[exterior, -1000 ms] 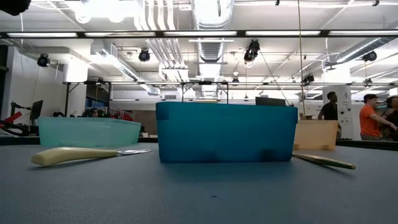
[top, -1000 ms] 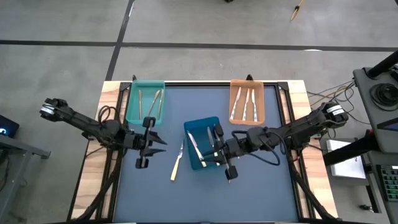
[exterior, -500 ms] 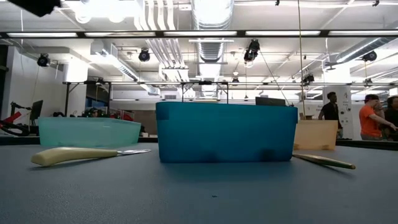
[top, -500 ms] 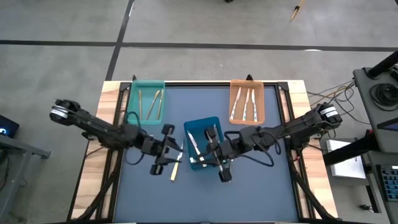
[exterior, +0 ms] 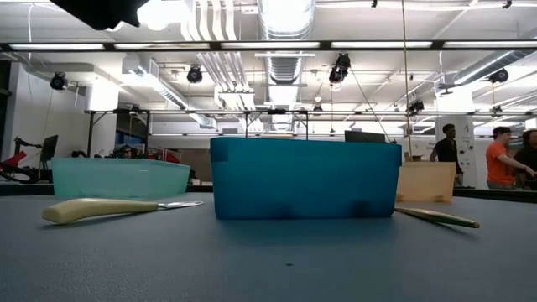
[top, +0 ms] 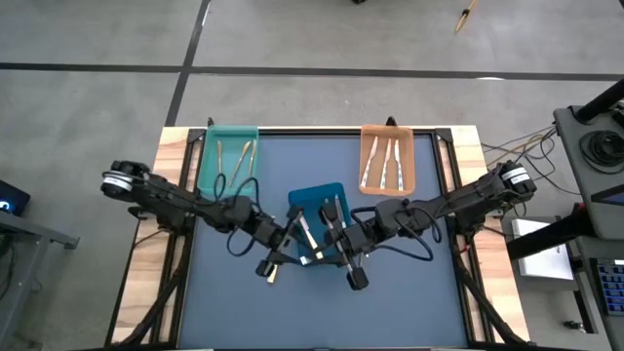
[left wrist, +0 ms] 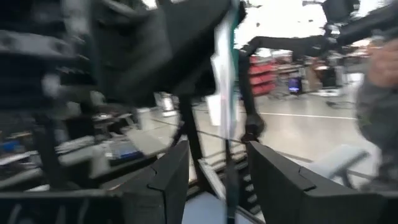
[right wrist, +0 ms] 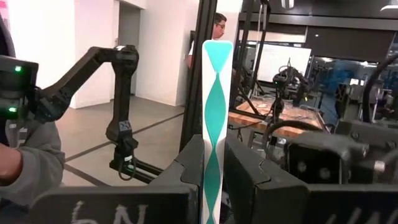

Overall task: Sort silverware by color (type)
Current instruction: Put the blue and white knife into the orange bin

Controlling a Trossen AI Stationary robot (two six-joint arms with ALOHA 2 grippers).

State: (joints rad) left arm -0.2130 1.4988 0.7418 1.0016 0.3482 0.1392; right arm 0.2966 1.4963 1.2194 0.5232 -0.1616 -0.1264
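A cream-handled utensil (exterior: 101, 209) lies flat on the dark mat left of the blue tray (exterior: 302, 180). A gold-tan one (exterior: 436, 218) lies flat at the tray's right. My left gripper (top: 273, 261) hovers open over the cream utensil, whose end (top: 271, 277) peeks out below it. In its wrist view the left gripper (left wrist: 217, 180) shows a narrow gap. My right gripper (top: 351, 265) hangs above the blue tray's near right corner. In its wrist view the right gripper (right wrist: 214, 180) has fingers close together around a teal-and-white strip (right wrist: 217, 112).
The blue tray (top: 317, 193) holds silvery utensils (top: 304, 226). The teal tray (top: 205, 166) at the far left and the orange tray (top: 411, 161) at the far right each hold a few utensils. Bare mat stretches along the near edge. People stand in the room beyond.
My left arm has swung from beside the teal tray toward the table's right and near edge, and its gripper now stands over the cream-handled utensil by the blue tray. The utensils and trays have stayed where they were.
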